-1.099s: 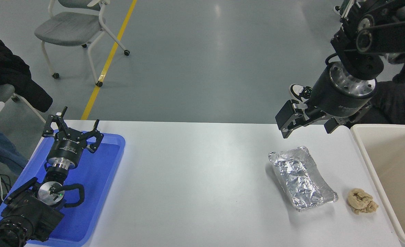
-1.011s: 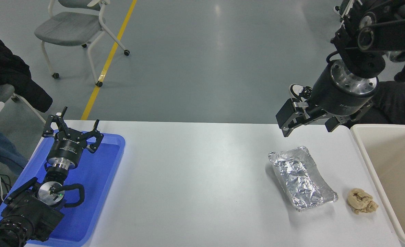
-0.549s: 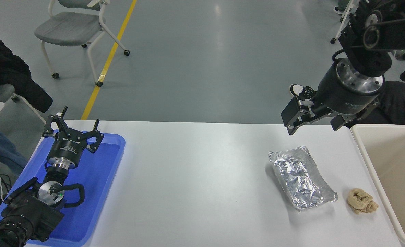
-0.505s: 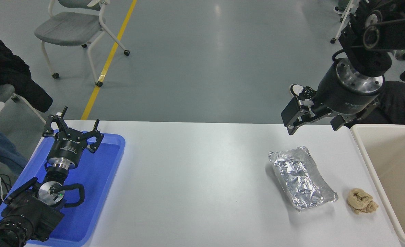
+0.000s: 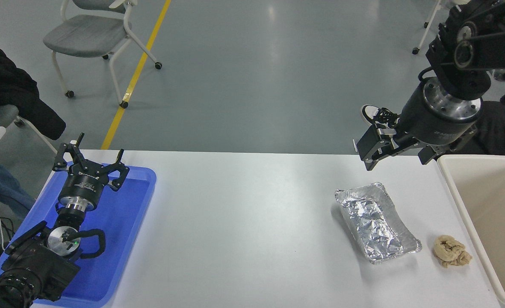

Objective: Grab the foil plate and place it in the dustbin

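Observation:
The foil plate (image 5: 376, 222), a wrinkled silver tray, lies on the white table (image 5: 243, 222) at the right, with nothing holding it. The beige dustbin (image 5: 454, 188) stands at the table's right edge, and its inside looks empty. My right gripper (image 5: 398, 155) hangs open and empty above the table's far edge. It is beyond the foil plate and left of the dustbin's far corner. My left gripper (image 5: 90, 159) is parked open over the blue tray (image 5: 124, 214) at the lower left.
A small tan paper wad (image 5: 451, 251) lies between the foil plate and the dustbin. A person's shoe (image 5: 370, 112) and dark trouser leg (image 5: 502, 128) show behind the right arm. A chair (image 5: 94, 38) stands on the floor at the far left.
My right gripper has drifted to the right, toward the dustbin's far corner, still open. The foil plate, the wad and the left arm have not moved.

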`<move>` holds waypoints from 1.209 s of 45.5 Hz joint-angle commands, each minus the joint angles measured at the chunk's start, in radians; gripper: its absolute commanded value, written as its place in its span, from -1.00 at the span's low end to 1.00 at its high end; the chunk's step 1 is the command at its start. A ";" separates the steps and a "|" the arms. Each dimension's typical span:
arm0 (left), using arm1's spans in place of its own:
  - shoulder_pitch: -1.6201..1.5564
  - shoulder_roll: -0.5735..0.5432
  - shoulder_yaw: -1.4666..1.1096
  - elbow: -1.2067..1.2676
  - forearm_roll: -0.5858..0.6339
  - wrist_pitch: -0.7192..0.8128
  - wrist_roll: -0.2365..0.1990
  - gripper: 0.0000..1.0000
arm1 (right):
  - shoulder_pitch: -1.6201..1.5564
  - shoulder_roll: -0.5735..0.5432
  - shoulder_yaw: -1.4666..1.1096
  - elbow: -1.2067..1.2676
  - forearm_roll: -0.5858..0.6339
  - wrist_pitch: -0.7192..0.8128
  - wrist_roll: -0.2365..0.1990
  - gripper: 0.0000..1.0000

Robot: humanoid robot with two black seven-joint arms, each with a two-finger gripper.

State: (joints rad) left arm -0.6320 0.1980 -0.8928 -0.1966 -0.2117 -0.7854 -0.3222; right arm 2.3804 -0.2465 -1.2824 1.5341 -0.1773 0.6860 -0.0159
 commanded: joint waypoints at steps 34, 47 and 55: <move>-0.002 -0.003 0.000 -0.001 0.000 0.000 0.000 1.00 | -0.843 -0.171 0.304 -0.465 -0.458 -0.339 0.001 1.00; -0.002 -0.003 0.000 -0.001 0.000 0.000 0.000 1.00 | -1.007 -0.169 0.365 -0.572 -0.459 -0.405 0.002 1.00; -0.002 -0.003 0.000 -0.001 0.000 0.000 0.000 1.00 | -1.096 -0.152 0.409 -0.647 -0.459 -0.450 0.002 1.00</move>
State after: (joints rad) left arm -0.6336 0.1949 -0.8928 -0.1974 -0.2117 -0.7854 -0.3221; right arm 1.4179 -0.4143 -0.9356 0.9892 -0.6304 0.2961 -0.0142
